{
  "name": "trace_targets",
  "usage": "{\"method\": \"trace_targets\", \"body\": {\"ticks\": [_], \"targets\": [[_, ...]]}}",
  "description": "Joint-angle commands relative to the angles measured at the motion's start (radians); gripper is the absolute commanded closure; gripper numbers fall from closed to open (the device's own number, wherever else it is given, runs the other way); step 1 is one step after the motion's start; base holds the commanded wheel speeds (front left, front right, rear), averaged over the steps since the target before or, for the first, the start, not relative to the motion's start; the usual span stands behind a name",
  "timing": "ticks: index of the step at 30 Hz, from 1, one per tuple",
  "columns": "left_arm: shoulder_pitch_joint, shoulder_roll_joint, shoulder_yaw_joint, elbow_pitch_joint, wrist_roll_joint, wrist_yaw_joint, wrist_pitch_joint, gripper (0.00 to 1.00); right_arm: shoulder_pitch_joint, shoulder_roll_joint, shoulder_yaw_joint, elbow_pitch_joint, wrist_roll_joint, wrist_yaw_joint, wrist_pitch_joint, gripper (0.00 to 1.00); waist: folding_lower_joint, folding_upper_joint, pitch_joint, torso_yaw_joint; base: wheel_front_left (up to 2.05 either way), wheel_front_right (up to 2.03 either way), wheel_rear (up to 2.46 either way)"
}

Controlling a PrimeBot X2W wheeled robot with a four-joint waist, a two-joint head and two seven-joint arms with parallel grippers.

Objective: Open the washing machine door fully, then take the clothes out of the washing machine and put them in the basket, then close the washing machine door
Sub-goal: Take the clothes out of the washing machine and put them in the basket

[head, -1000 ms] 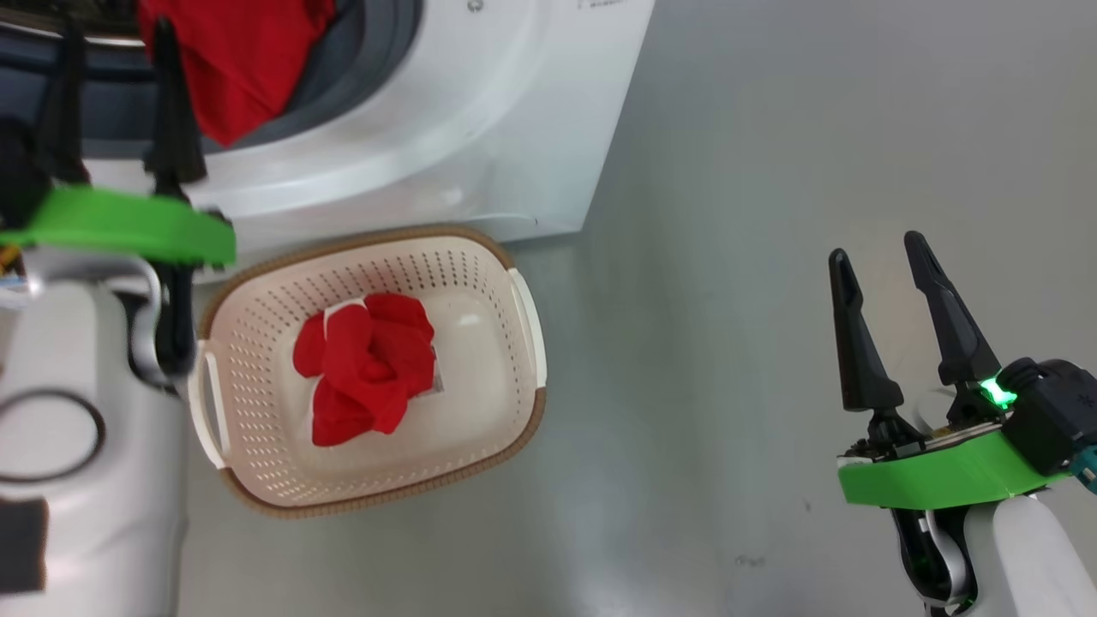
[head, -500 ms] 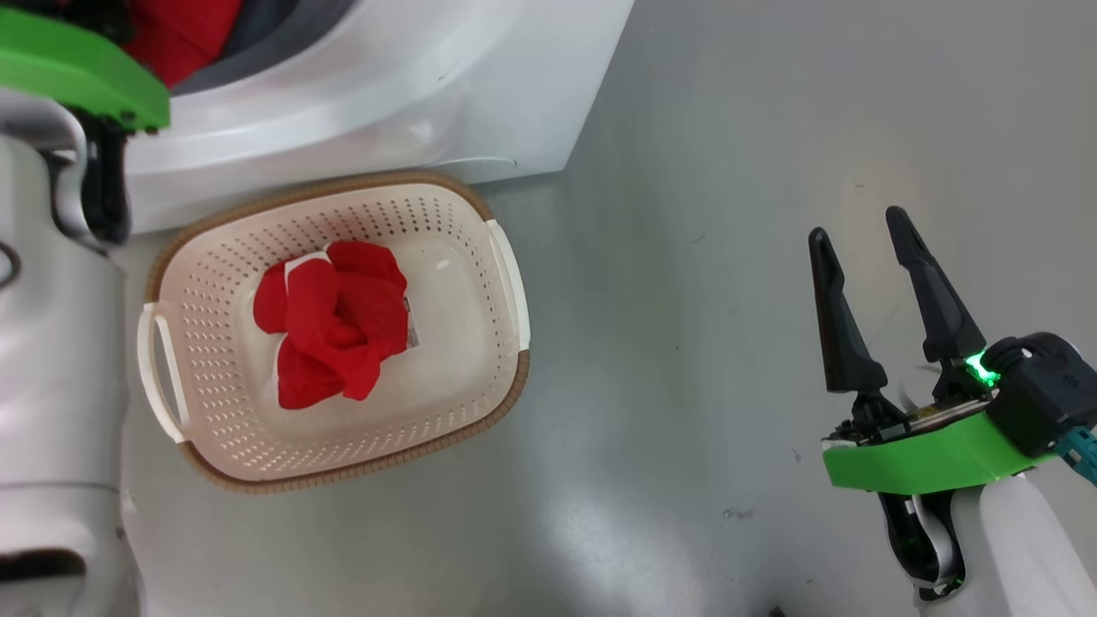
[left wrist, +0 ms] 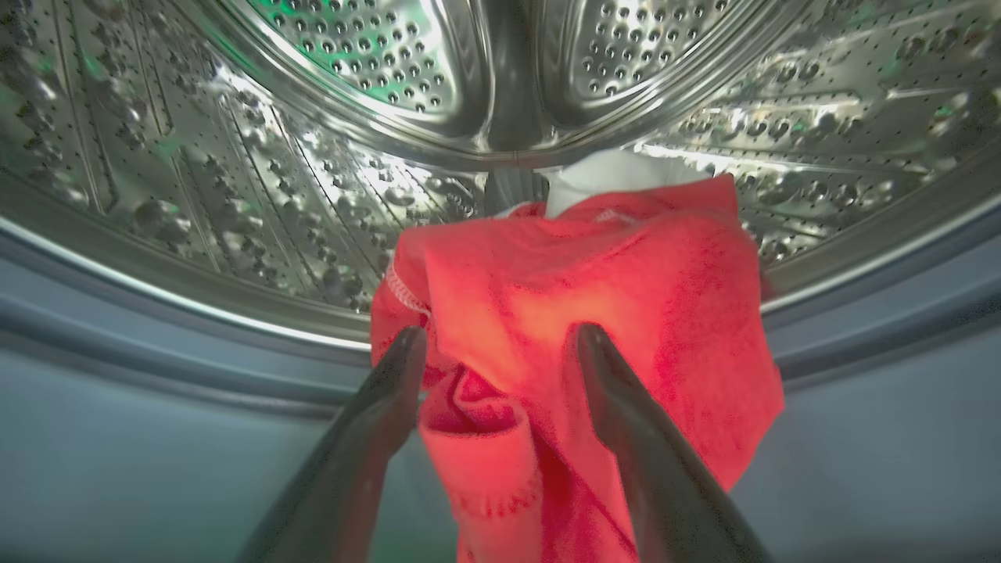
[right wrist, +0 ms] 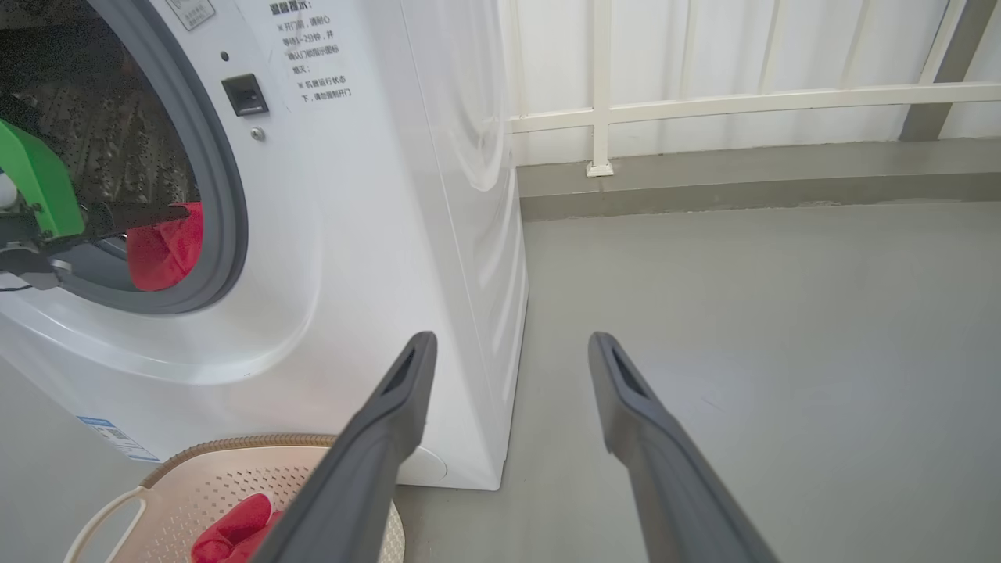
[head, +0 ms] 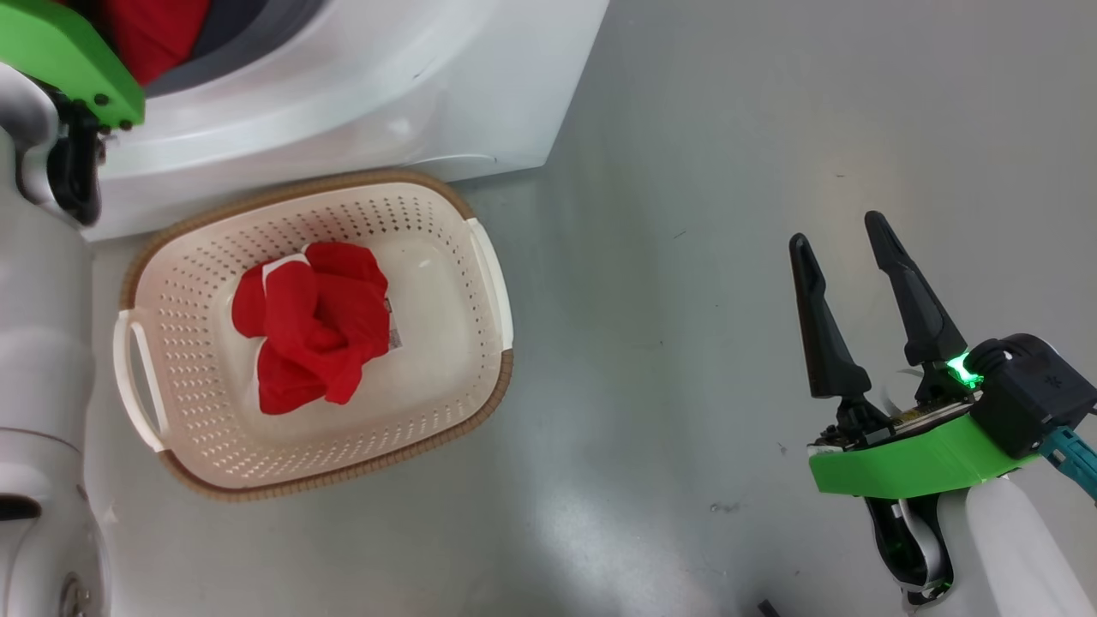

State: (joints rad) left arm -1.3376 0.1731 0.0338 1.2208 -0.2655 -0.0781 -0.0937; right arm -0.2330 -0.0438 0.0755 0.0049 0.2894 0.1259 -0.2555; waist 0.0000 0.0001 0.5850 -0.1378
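The white washing machine (head: pixel 386 94) stands open, and its door is out of view. Red clothes (left wrist: pixel 579 289) hang over the grey gasket (left wrist: pixel 156 328) at the drum mouth, with a white piece (left wrist: pixel 610 176) behind them. My left gripper (left wrist: pixel 500 335) is open at the mouth, its fingertips on either side of a red fold. Its green cuff (right wrist: pixel 35 184) shows inside the opening. Another red piece (head: pixel 313 330) lies in the cream basket (head: pixel 488 403) on the floor before the machine. My right gripper (head: pixel 836 233) hangs open and empty over bare floor to the right.
Grey floor (head: pixel 686 257) stretches to the right of the machine and basket. A white railing (right wrist: pixel 704 102) and a low kerb close off the far side. My pale left forearm (head: pixel 43 343) runs along the basket's left side.
The head camera has tilted, sliding the scene up and left. My left gripper has gone deeper into the drum mouth, and its fingers have left the head view. The right gripper stays open.
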Motion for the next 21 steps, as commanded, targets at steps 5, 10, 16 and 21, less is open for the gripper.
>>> {"method": "trace_targets", "body": {"ticks": [5, 10, 16, 21], "targets": [[-0.024, 0.044, -0.005, 0.037, -0.016, -0.009, 0.092, 0.0, 0.013, -0.006, 0.032, -0.021, 0.02, 0.005, -0.006, 0.0, 0.0, -0.0001, -0.001, -0.025, 0.0, 0.0, 0.0], [-0.021, 0.056, -0.007, 0.051, -0.027, -0.013, 0.125, 0.0, 0.011, -0.006, 0.045, -0.026, 0.032, 0.005, -0.006, 0.0, 0.0, -0.0001, 0.009, -0.046, 0.0, 0.0, 0.0], [-0.023, 0.069, -0.022, 0.057, -0.025, -0.016, 0.136, 0.0, 0.005, -0.006, 0.051, -0.026, 0.042, 0.005, -0.006, 0.0, 0.0, -0.0001, 0.026, -0.062, 0.0, 0.0, 0.0], [-0.029, 0.072, -0.042, 0.059, -0.015, -0.018, 0.105, 1.0, 0.0, -0.006, 0.051, -0.023, 0.045, 0.005, -0.006, 0.0, 0.0, -0.0001, 0.032, -0.06, 0.0, 0.0, 0.0]]}}
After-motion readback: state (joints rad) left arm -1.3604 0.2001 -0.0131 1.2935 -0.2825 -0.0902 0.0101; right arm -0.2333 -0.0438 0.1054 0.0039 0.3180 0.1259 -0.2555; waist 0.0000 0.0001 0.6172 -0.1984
